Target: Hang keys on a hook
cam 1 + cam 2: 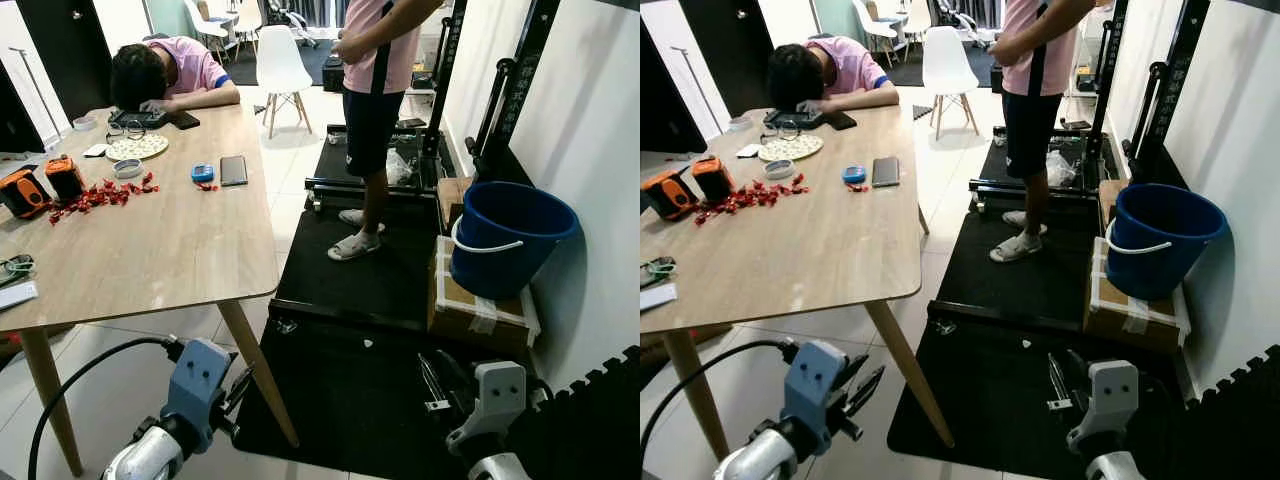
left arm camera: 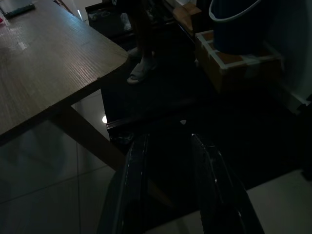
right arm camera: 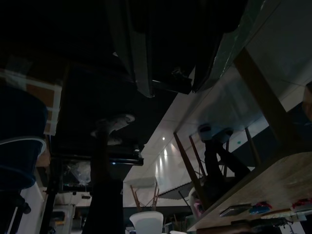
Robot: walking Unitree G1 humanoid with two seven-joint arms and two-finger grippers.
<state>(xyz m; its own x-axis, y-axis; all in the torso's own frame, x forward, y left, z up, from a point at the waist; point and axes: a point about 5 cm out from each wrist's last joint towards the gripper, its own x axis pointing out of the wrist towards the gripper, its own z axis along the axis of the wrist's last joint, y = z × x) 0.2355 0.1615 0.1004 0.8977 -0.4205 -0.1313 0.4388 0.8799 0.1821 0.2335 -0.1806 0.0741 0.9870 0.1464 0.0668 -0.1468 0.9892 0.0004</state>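
Our left gripper (image 2: 168,144) hangs low by the table (image 1: 180,250), fingers spread with nothing in them. The right gripper (image 1: 432,382) is down over the mat (image 1: 340,400). We can't tell if it's clenched, but a silvery bit (image 1: 437,405) at its fingers might be the keys. We'd hold that arm level and walk slowly.

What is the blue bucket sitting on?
The blue bucket stands on a taped cardboard box by the white wall, on the black mat. Its inside is out of sight past the rim.
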